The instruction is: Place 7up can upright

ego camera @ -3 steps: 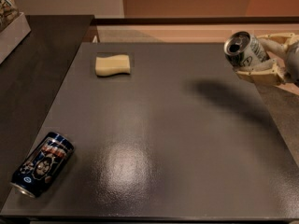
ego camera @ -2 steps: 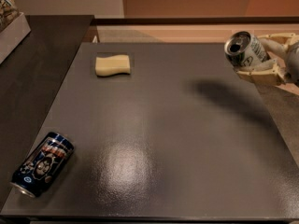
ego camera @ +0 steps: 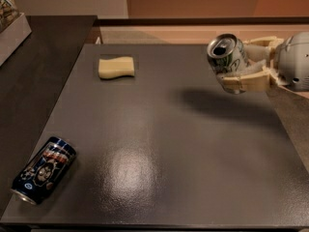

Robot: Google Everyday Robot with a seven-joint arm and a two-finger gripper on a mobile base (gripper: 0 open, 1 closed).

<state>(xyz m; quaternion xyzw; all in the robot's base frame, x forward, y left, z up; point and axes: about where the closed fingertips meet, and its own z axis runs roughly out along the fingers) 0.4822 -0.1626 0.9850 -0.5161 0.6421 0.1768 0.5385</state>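
Observation:
The 7up can is silver-grey with green lettering. It is held in the air above the right rear part of the dark table, tilted with its opened top toward the upper left. My gripper comes in from the right edge and is shut on the can, one beige finger behind it and one in front of it. The can's shadow falls on the table just beneath.
A dark blue can with red-white graphics lies on its side near the table's front left corner. A yellow sponge lies at the rear left. A darker counter adjoins the left side, with a box at its far corner.
The gripper with the 7up can has moved left, further in over the table. The blue can and sponge have not moved.

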